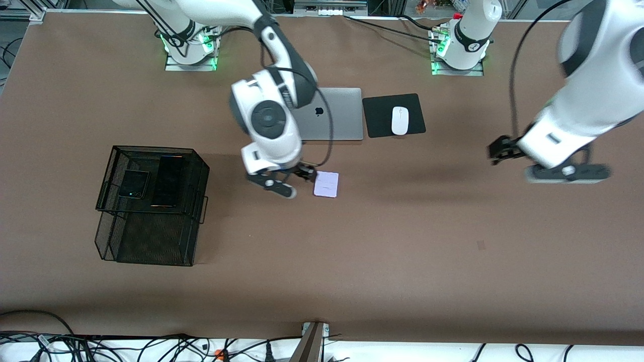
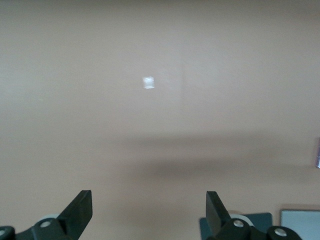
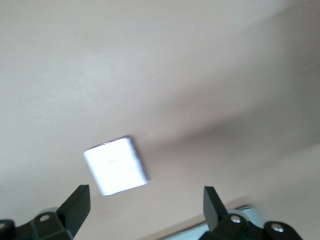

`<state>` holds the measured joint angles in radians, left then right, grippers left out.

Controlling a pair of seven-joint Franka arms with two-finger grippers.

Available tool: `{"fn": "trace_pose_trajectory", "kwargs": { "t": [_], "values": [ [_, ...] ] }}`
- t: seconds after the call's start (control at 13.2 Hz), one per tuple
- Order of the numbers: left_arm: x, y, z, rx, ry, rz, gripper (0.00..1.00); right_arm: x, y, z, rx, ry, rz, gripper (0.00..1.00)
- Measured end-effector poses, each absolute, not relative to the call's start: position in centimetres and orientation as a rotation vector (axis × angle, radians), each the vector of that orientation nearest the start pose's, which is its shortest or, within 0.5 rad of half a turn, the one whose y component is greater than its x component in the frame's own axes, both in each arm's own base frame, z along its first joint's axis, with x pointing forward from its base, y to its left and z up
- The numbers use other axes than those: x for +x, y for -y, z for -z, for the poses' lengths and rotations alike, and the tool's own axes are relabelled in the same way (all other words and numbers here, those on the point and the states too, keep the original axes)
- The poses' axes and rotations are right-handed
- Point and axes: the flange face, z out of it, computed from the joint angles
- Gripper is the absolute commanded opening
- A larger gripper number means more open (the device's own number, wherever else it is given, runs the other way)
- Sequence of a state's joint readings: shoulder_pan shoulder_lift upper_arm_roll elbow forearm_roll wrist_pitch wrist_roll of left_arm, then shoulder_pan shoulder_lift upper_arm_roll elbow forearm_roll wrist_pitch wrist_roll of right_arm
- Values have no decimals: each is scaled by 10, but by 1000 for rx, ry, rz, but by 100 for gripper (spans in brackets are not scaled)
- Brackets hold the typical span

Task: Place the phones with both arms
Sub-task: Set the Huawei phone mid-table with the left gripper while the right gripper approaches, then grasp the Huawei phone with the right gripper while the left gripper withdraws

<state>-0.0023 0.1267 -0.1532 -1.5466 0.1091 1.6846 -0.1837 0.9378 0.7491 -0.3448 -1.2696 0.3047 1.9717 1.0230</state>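
Observation:
The pale lavender-white phone (image 1: 326,184) lies flat on the brown table, nearer to the front camera than the laptop; it also shows in the right wrist view (image 3: 115,165). My right gripper (image 1: 307,175) hangs open and empty just beside it, with the jaws wide apart in the right wrist view (image 3: 146,207). The small squarish black phone (image 1: 134,184) and the longer black slab (image 1: 167,181) lie side by side in the top tier of a black mesh tray (image 1: 151,151). My left gripper (image 1: 500,150) is open and empty over bare table at the left arm's end, also shown in its wrist view (image 2: 149,210).
A silver laptop (image 1: 334,113) lies closed under the right arm. Beside it a white mouse (image 1: 400,120) sits on a black pad (image 1: 380,118). The mesh tray has a lower tier (image 1: 146,241) toward the front camera.

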Motion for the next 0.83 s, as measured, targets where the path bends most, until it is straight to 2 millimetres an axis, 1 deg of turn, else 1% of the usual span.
{"fn": "trace_pose_trajectory", "kwargs": {
  "t": [0.08,0.15,0.23,0.3,0.38,0.45,0.6,0.76,0.83],
  "values": [
    [586,63,-581,-3061,65,123,100,558,-502,-314,-3020,-733,-48,100],
    [575,51,-583,-3084,110,169,100,550,-520,-302,-3021,-728,-37,100],
    [566,38,-582,-3119,166,176,100,542,-534,-291,-3027,-713,-25,100],
    [560,27,-580,-3149,206,172,100,536,-543,-279,-3036,-692,-16,100],
    [557,22,-578,-3157,212,170,100,533,-547,-265,-3053,-659,-12,100],
    [555,22,-576,-3151,155,162,100,530,-549,-250,-3077,-602,-13,100],
    [552,30,-576,-3105,-31,143,100,531,-547,-221,-3117,-473,-9,100],
    [547,36,-577,-3090,-83,78,100,535,-544,-200,-3121,-379,32,100],
    [545,36,-580,-3087,-86,60,100,537,-542,-192,-3115,-337,60,100]
  ]
}}
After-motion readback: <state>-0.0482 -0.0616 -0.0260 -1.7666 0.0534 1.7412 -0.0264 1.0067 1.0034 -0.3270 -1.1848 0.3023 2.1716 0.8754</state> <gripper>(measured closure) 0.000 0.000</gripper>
